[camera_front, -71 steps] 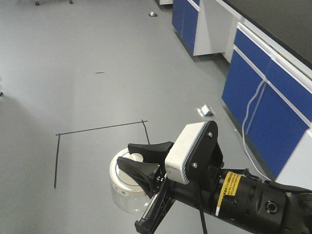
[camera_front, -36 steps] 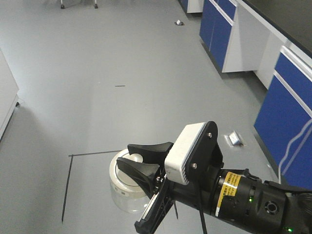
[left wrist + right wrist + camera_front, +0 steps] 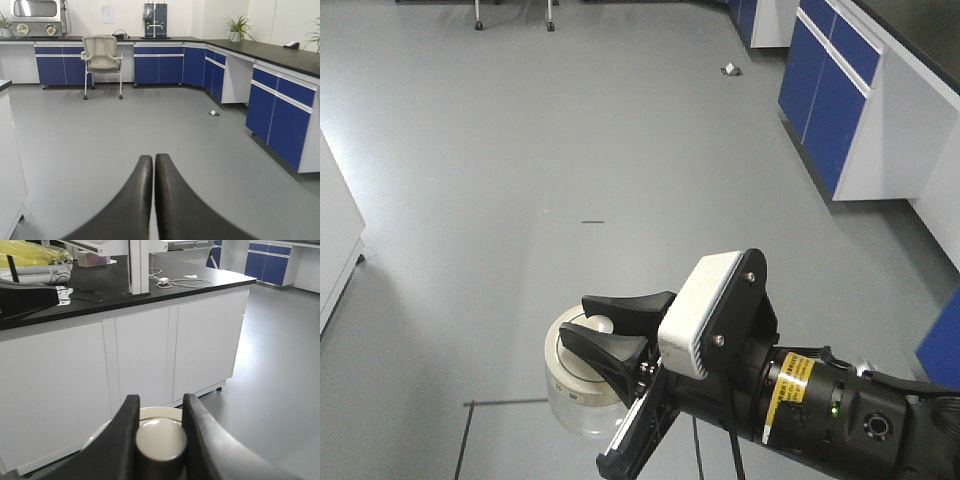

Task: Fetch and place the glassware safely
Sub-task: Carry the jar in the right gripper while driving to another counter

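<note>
Right claw (image 3: pixel 577 320): clenched on the knob (image 3: pixel 161 440) of the jar's lid. In the right wrist view the two dark fingers (image 3: pixel 122 440) press the knob from either side, with no gap showing.
Glass jar (image 3: pixel 570 408): hangs below the right claw, in the air above the grey floor (image 3: pixel 520 150) and touching no surface. Its clear body shows beneath the cream-white lid (image 3: pixel 563 365).
Reason for the grip: the knob is probably the one narrow part the fingers can span. The wide lid and the smooth glass wall offer no such hold.
Attitude of the jar: upright or nearly so, lid uppermost. This probably lets the body's weight hang straight under the pinch rather than twist it.
Left claw (image 3: pixel 153 159): clenched on nothing, its fingers touching along their length and pointing across the open room. It appears parked out of the way, one arm being enough for so small a load.
Bench (image 3: pixel 150 287): black-topped on white cupboards, ahead of the right wrist camera and apart from the jar. It is a possible place to set the jar down, though the views do not settle this.
Stage of the task: fetching appears done and placing is not yet done; the jar is in transit.
Hazard: how firmly the lid grips the body cannot be told. A loose fit could let the glass drop to the floor, so a gentle, level carry is called for.
</note>
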Tool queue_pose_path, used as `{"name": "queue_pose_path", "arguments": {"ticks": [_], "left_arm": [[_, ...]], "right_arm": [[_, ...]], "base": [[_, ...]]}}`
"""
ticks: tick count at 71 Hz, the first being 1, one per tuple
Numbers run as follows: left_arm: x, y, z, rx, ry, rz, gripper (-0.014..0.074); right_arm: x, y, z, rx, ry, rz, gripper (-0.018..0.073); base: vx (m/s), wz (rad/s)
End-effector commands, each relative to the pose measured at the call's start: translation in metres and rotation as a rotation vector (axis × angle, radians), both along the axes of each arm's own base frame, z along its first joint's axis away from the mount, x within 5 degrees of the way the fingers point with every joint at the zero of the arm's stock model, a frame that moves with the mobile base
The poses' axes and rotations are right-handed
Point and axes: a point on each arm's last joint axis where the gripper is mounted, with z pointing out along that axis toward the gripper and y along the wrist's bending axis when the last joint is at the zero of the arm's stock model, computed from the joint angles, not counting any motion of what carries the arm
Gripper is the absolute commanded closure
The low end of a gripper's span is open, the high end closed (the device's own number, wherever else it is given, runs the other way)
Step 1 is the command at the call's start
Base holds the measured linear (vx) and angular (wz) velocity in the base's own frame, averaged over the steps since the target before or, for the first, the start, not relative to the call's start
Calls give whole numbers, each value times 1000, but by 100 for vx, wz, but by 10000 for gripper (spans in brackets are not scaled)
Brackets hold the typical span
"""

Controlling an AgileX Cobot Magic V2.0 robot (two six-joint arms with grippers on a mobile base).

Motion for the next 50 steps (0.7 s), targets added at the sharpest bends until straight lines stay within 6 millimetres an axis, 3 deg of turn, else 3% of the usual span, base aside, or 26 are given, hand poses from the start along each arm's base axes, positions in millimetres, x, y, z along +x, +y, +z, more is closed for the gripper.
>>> {"name": "queue_pose_path", "arguments": {"ticks": [1,50], "left_arm": [[0,-3,16,-17,-85,-36,603],[0,-3,16,-17,-85,-36,603]], "right_arm": [[-3,0,27,135,-87,26,563],[-3,0,27,134,-87,26,563]], "base": [[61,8],[65,5]]}}
